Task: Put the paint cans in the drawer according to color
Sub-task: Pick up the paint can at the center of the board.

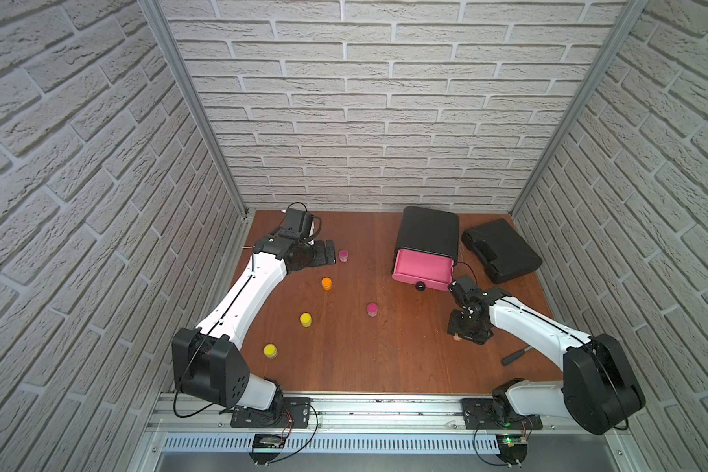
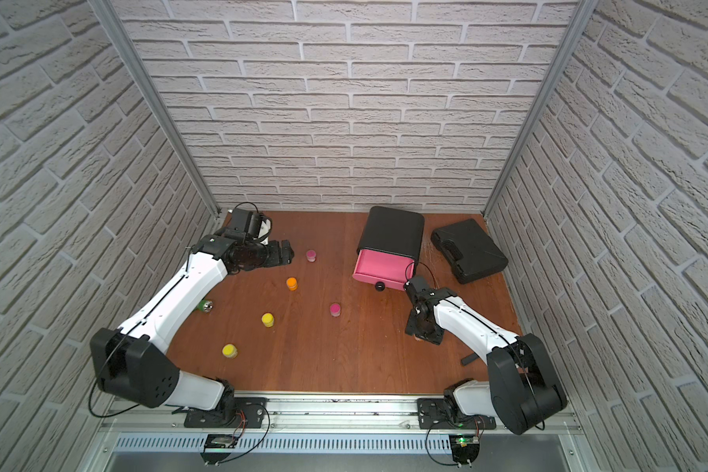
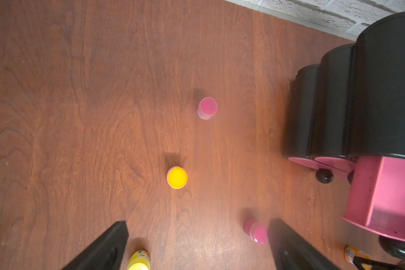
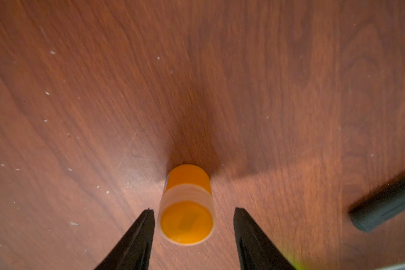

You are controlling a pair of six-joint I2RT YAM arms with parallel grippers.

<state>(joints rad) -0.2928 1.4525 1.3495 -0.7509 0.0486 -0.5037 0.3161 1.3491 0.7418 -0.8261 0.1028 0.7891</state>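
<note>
Right gripper [image 4: 194, 209] straddles an orange paint can [image 4: 187, 219], jaws apart; left gripper [image 3: 199, 223] gapes wide; top drawer [image 1: 422, 267] pulled out.

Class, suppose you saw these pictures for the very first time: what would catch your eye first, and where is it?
The bright pink drawer pulled out of the black cabinet near the back wall, right of centre, stands out first. Next come the paint cans with yellow, orange and pink lids, scattered over the brown table. In the right wrist view, the open right gripper straddles an orange paint can.
</note>
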